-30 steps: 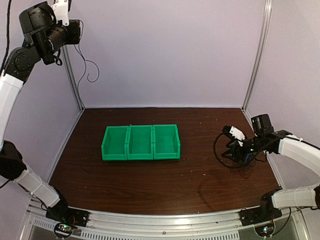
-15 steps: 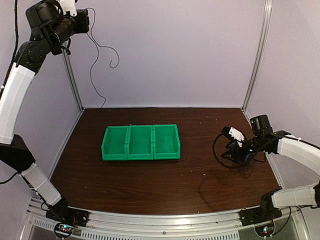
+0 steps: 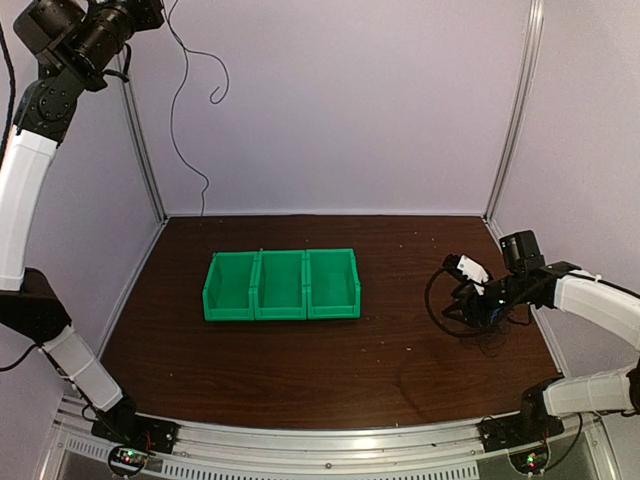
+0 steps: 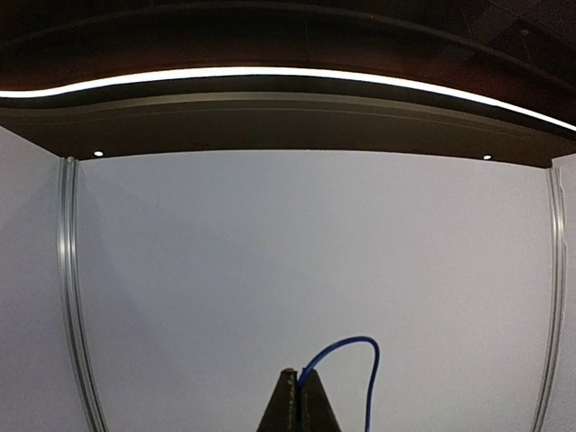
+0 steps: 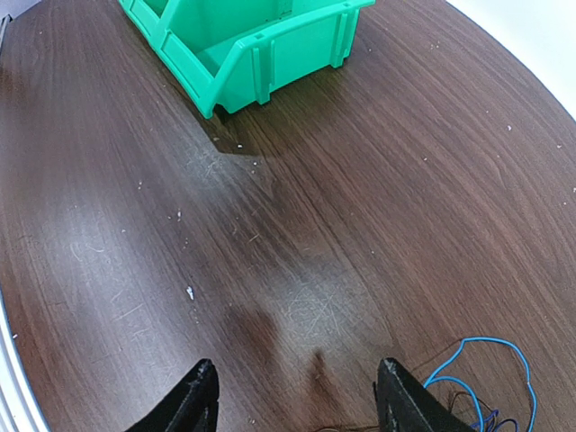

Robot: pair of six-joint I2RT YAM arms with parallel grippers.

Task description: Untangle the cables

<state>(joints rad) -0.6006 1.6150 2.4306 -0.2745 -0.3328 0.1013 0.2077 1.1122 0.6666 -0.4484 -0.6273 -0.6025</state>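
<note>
Partway, early by my read. The left gripper point(image 4: 300, 382) is raised high at the top left of the cell and clenched on the blue cable point(image 4: 346, 342), which loops up out of the closed fingers in the left wrist view. In the top view that strand point(image 3: 178, 110) hangs down in front of the back wall. It looks dark there, and its lower end dangles near the back left corner, well apart from everything else. So one cable looks pulled free, but it is not set down anywhere yet.

The pile of cables point(image 3: 482, 318) lies on the right side of the table point(image 3: 330, 370), bunched and apparently tangled. The right gripper point(image 5: 297, 364) hovers low just beside it, jaws spread wide and holding nothing. In the right wrist view another thin blue wire point(image 5: 486, 355) and some dark strands show at the bottom right edge, past the right finger.

The green bins point(image 3: 282, 285) sit mid-table, and nothing is visible inside them. Left to do, as I judge it: put the lifted strand down and separate the pile.

No brand, label or readable writing in any view.
</note>
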